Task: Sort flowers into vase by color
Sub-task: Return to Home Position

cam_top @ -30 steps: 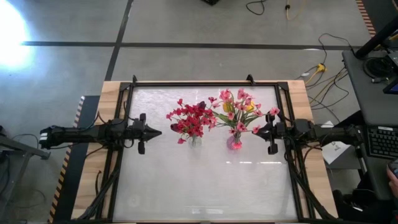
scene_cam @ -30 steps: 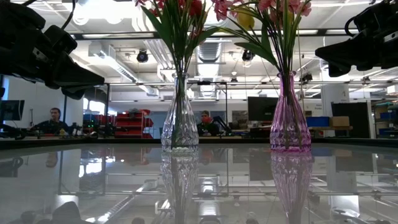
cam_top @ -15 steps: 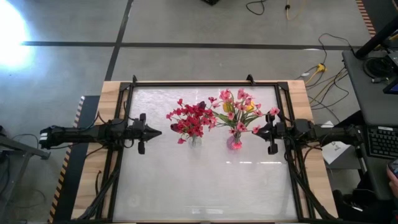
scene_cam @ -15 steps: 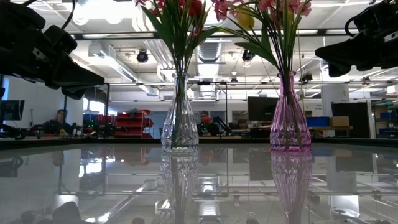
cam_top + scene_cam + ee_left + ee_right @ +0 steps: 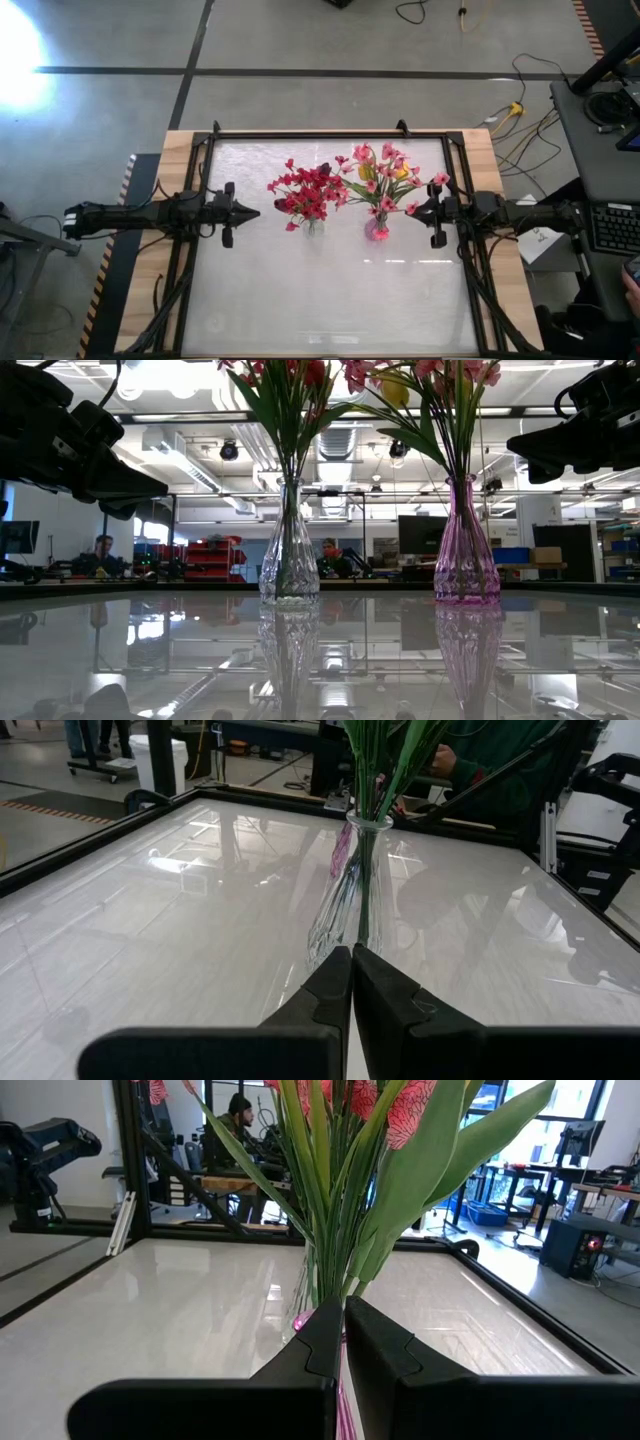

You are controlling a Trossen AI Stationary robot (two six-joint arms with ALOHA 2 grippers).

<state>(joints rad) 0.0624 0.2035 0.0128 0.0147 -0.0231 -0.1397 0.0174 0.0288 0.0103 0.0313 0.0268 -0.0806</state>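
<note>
A clear glass vase (image 5: 289, 540) stands on the glossy table (image 5: 330, 300) and holds dark-red flowers (image 5: 305, 192) by their green stems. To its right a pink glass vase (image 5: 466, 545) holds pink flowers (image 5: 385, 180) with some yellow blossoms (image 5: 400, 172) among them. My left gripper (image 5: 255, 212) hovers shut at the table's left side, pointing toward the clear vase (image 5: 345, 900). My right gripper (image 5: 415, 212) hovers shut at the right side, close to the pink flowers' stems (image 5: 325, 1210), which it faces.
A black frame (image 5: 330, 133) runs around the table top. People sit at desks in the room beyond the far edge (image 5: 330, 560). The table's near half lies bare in front of the vases.
</note>
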